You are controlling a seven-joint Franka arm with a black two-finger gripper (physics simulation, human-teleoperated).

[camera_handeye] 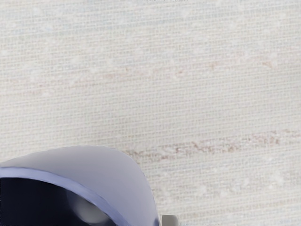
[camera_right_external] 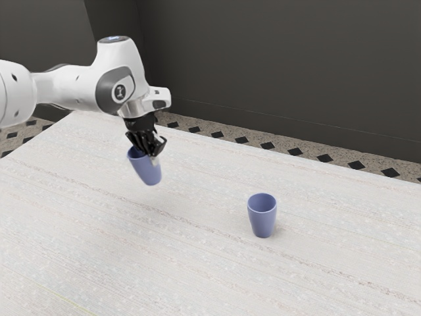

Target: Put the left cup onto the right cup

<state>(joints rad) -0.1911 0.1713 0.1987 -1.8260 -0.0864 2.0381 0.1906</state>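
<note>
My black gripper (camera_right_external: 147, 149) is shut on the rim of a blue-violet cup (camera_right_external: 146, 168), which hangs tilted in the air above the table. In the wrist view that held cup (camera_handeye: 89, 174) looms just under the hand, its dark inside showing. A second blue-violet cup (camera_right_external: 262, 214) stands upright on the table, toward the exterior view's right of the held cup and lower down, well apart from it.
The pale woven-looking table (camera_right_external: 197, 263) stretches wide around both cups. Behind it a strip of floor with black diamond tiles (camera_right_external: 296, 150) runs along a dark wall.
</note>
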